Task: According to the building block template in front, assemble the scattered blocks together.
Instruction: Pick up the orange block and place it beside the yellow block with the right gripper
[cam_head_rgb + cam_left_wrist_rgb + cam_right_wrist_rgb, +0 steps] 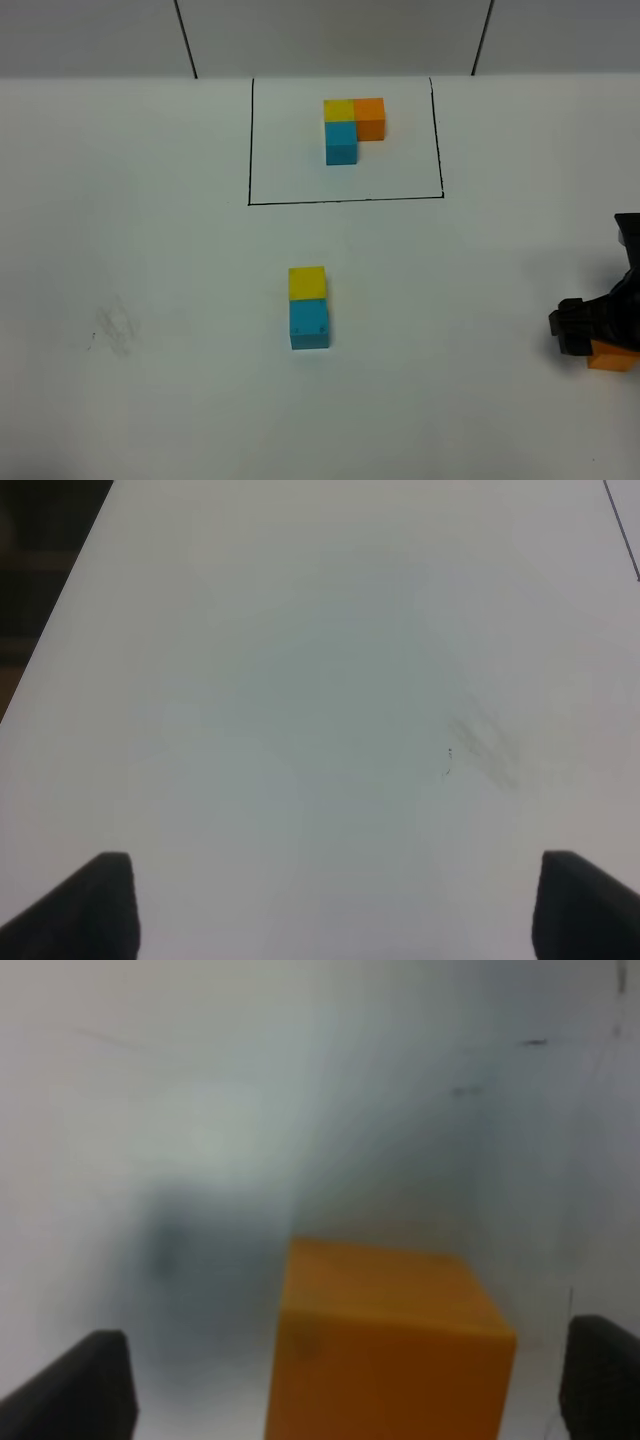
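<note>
The scattered blocks (308, 305) are judged light, rigid cubes, best pinched across opposite flat faces. The orange cube (385, 1350) lies by the right edge of the table (150, 250), between the wide-spread, untouching fingers of the right end effector (345, 1390). The yellow cube (307, 282) and blue cube (309, 325) are joined mid-table. The left end effector (325, 905) is spread open, empty.

White matte table (150, 250). 12 o'clock: black-framed L-shaped cluster of yellow, orange and blue cubes (352, 128). Centre: plain yellow cube (307, 283) touching sky-blue cube (309, 323), blue at its 6 o'clock. 4 o'clock: orange cube (612, 357). 8 o'clock: grey smudge (113, 328).
</note>
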